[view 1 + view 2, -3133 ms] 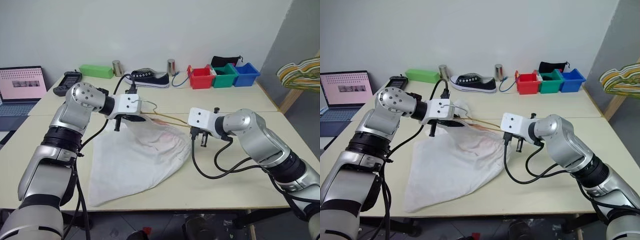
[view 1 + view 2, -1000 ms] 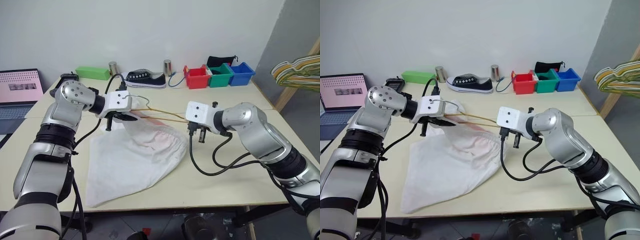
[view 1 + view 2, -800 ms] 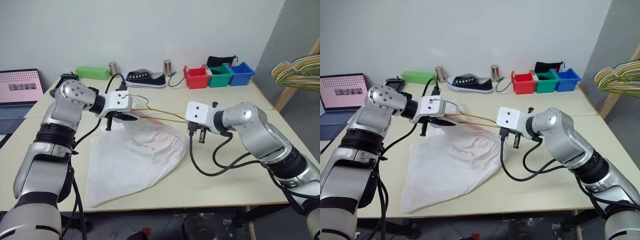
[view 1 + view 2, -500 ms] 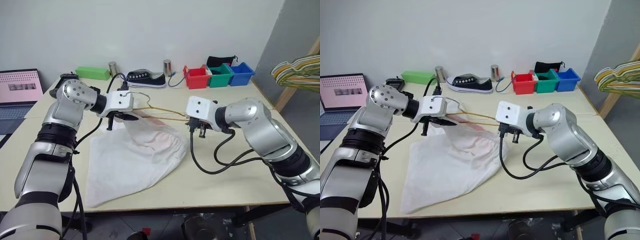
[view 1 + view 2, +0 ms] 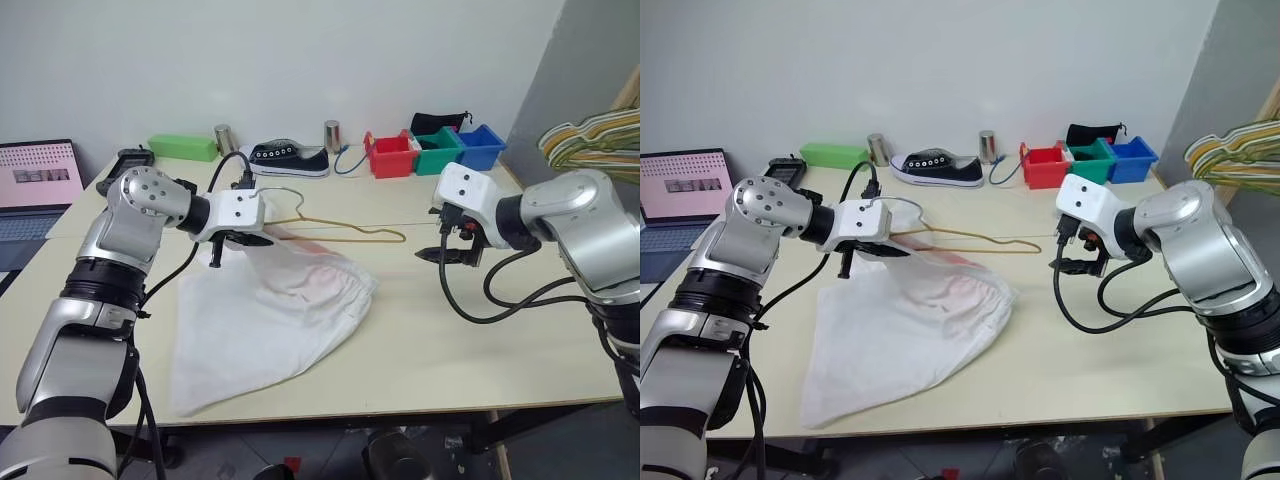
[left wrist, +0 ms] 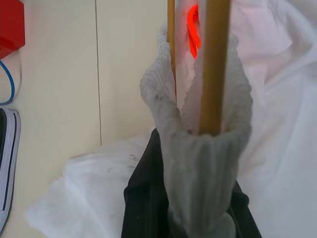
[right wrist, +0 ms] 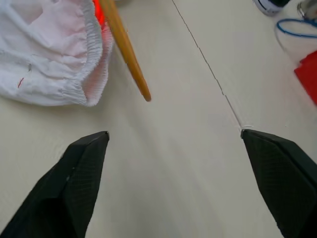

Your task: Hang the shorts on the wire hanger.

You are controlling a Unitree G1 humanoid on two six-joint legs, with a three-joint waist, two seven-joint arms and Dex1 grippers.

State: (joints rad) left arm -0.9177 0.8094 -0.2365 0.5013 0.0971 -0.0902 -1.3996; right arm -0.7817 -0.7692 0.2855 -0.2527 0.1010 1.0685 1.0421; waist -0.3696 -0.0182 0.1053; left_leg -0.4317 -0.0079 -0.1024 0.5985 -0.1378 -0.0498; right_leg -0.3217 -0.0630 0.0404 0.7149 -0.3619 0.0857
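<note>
Left gripper (image 5: 250, 238): jaws pinching white thin-fabric shorts (image 5: 270, 315) and yellowish-tan wire hanger (image 5: 345, 231).
Right gripper (image 5: 447, 253): jaws spread, empty, at hanger's 3 o'clock.
Next: likely pull waistband along wire.

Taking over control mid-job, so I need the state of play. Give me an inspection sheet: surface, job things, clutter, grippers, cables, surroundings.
Surface: pale table, seam lines across it.
Job's things: white shorts lie spread on the table, waistband bunched around the wire hanger at the left gripper; the hanger's far end pokes out free.
Clutter: green box, two metal cans, black sneaker, red, green and blue bins, a black device.
Grippers: left gripper shut on hanger and waistband; right gripper open, clear of the hanger tip.
Cables: black cables loop from both wrists; a blue one by the red bin.
Surroundings: laptop at left, multicoloured hangers at right.
</note>
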